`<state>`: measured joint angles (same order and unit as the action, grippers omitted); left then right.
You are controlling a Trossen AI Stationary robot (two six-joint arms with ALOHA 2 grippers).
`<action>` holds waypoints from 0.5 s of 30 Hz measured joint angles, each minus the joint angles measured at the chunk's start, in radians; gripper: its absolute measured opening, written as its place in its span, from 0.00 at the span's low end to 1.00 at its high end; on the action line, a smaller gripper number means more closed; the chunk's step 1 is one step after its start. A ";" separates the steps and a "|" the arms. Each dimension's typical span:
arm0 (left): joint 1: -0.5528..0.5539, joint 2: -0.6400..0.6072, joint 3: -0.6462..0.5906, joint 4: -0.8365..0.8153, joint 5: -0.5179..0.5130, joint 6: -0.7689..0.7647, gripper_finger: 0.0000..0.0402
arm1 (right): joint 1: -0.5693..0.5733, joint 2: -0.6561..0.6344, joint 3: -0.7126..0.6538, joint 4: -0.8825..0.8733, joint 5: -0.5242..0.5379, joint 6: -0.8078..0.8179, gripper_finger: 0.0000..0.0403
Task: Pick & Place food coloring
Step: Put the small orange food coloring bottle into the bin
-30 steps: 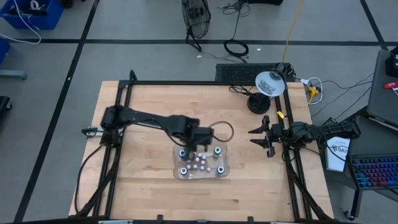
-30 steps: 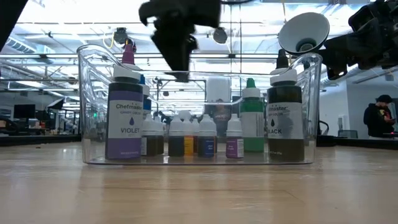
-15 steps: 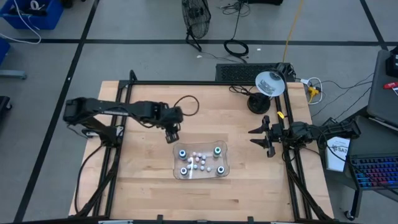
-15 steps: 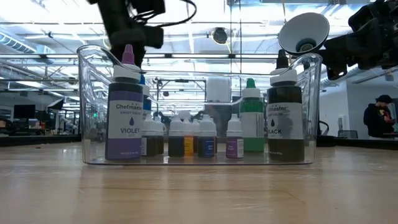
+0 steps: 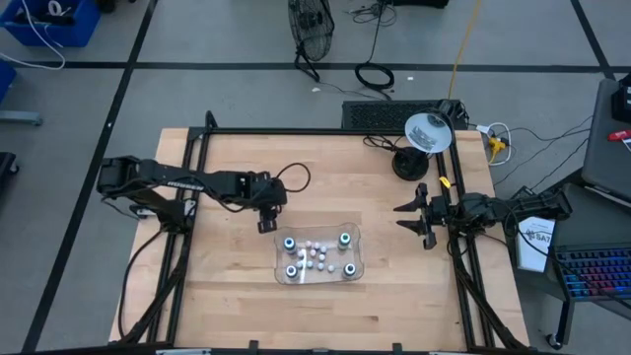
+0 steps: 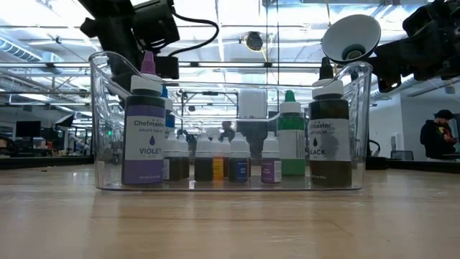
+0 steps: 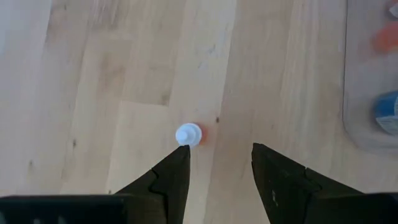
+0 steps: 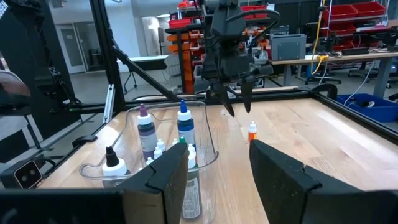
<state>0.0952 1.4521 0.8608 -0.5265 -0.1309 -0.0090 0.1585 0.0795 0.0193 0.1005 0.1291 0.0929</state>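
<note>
A clear tray (image 5: 279,258) in the middle of the table holds the food coloring (image 5: 317,258): tall violet (image 6: 144,137), green (image 6: 291,140) and black (image 6: 330,137) bottles, with several small ones between them. One small orange bottle with a white cap (image 7: 189,134) (image 8: 252,132) stands upright on the wood off the tray's far left corner. My left gripper (image 5: 266,224) (image 7: 217,158) hangs open just above that bottle, pointing steeply down and clear of it. My right gripper (image 5: 398,217) waits open at the table's right edge, pointing level toward the tray.
A desk lamp (image 5: 424,133) stands at the far right corner, its base (image 5: 409,163) on the table. Bare wood lies to the left of and in front of the tray. A black frame runs along the table's edges. A person (image 6: 438,137) sits in the room behind.
My left gripper has left its place above the tray and swung toward the table's left edge, sinking a little. It now hangs beside the tray's far left corner, over the orange bottle. The gap between its fingers looks unchanged.
</note>
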 joint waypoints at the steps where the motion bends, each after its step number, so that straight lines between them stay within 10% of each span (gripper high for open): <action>1: 0.005 0.005 -0.005 0.013 0.003 0.001 0.44 | 0.000 0.000 0.000 0.000 0.000 0.000 0.40; 15: 0.064 0.127 -0.008 0.119 0.078 0.090 0.44 | 0.000 0.000 0.000 -0.001 0.000 0.000 0.40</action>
<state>0.1590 1.5786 0.8525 -0.4071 -0.0533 0.0813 0.1585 0.0799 0.0193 0.0998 0.1291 0.0929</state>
